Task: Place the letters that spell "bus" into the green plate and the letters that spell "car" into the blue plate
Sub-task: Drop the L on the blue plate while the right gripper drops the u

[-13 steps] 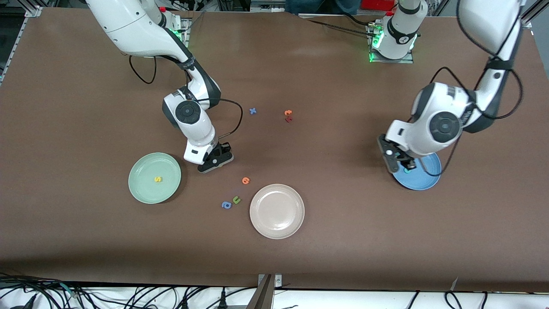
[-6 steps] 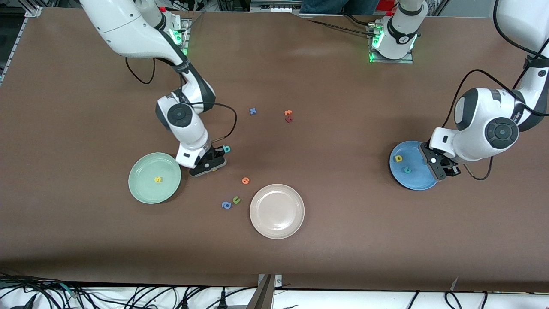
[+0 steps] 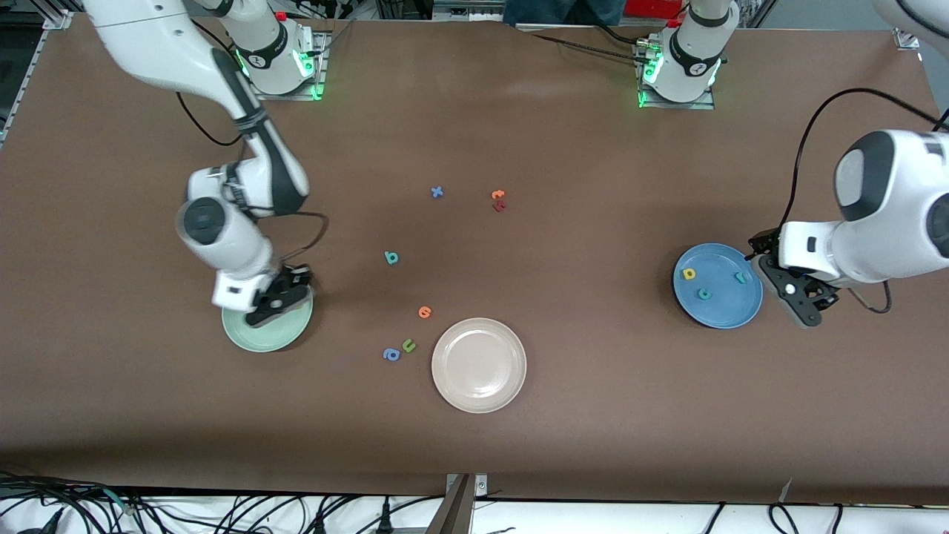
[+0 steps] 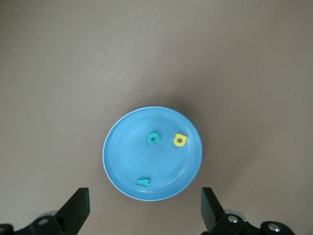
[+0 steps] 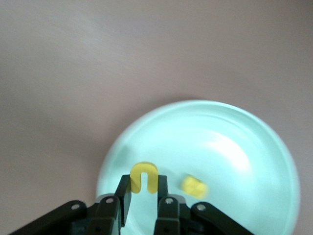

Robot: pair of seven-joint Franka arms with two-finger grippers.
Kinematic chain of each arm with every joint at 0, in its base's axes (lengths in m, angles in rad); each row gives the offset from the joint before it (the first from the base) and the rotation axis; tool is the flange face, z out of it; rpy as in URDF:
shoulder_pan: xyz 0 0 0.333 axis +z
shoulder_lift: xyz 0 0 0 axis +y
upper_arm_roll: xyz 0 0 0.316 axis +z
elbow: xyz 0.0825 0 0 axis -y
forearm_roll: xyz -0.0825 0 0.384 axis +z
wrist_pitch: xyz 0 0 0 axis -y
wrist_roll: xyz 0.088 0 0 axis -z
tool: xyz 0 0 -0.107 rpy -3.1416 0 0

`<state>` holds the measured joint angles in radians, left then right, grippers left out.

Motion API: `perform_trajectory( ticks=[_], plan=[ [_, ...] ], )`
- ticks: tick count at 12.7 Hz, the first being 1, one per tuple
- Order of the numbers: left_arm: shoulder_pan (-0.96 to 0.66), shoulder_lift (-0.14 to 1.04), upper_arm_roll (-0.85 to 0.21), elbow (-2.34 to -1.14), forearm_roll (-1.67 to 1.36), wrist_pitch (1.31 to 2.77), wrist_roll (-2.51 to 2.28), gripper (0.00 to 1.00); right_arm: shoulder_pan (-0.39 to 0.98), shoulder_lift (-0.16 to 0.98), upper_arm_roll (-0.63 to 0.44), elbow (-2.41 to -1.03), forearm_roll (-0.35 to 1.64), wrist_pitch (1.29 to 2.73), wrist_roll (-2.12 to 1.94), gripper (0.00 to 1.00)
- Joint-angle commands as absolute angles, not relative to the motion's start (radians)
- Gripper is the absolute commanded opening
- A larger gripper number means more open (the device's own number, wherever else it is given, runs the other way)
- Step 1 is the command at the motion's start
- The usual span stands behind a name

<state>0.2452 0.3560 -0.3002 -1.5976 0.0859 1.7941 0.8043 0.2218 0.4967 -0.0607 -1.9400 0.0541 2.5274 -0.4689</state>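
- Right now I have the right claw [image 3: 278,297] over the round pale mint-green plate [image 3: 256,337], which sits toward the right arm's end of the table; its fingers are clamped on the small yellow foam "u" [image 5: 144,176].
- In the right wrist view, the small yellow foam "s" [image 5: 194,186] lies in that green plate, just beside the pinched "u".
- Out on the bare brown table [image 3: 578,415], the small teal foam "b" [image 3: 391,257] lies near the middle, well apart from the green plate.
- My left claw [image 3: 804,293] hangs just off the rim of the round medium-blue plate [image 3: 730,315], toward the left arm's end of the table, with its fingers spread wide and nothing between them.
- Inside the blue plate I see the yellow foam "a" [image 3: 689,274], the teal foam "c" [image 3: 703,294] and the teal foam "r" [image 3: 740,277], each apart from the others.
- Nearer the front edge sits a round beige plate [image 3: 479,364], with an orange letter [image 3: 424,312], a green "u" [image 3: 408,345] and a blue "a" [image 3: 391,354] beside it.
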Motion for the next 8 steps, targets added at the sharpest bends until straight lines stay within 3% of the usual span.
perform_trajectory(
  ticks=[1, 3, 4, 6, 8],
  plan=[
    [0.227, 0.364, -0.345, -1.476, 0.063, 1.671, 0.584, 1.00, 0.221, 0.500, -0.138, -1.944, 0.185, 2.513, -0.705, 0.11],
    [0.201, 0.357, -0.370, -1.427, 0.066, 1.635, 0.479, 1.00, 0.221, 0.523, -0.149, -1.945, 0.192, 2.514, -0.718, 0.15],
    [0.101, 0.310, -0.309, -1.431, 0.069, 1.634, 0.404, 1.00, 0.221, 0.529, -0.149, -1.945, 0.192, 2.516, -0.710, 0.26],
    [0.005, 0.261, -0.177, -1.433, 0.054, 1.646, 0.341, 1.00, 0.221, 0.535, -0.149, -1.945, 0.201, 2.517, -0.706, 0.60],
    [0.000, 0.204, -0.117, -1.459, 0.018, 1.646, 0.327, 1.00, 0.221, 0.529, -0.147, -1.947, 0.233, 2.513, -0.687, 0.72]
  ],
)
